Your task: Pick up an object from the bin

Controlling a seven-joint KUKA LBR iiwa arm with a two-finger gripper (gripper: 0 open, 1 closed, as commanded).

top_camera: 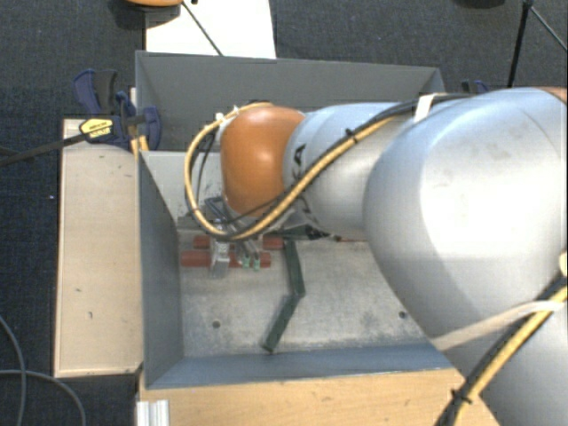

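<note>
Red-brown bar [193,258] (bin's [161,291] left side) lies beside the gripper [220,261]; its state cannot be told.

Matt metal bin [160,282] (glossy orange cover [257,153])

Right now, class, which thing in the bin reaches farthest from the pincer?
The long dark bent strip; the reddish-brown pieces huddle beside the pincer.

The bulky silver-grey arm [461,220] wears a rounded orange cover [253,158], ringed by a yellow-black cable [188,167].
</note>
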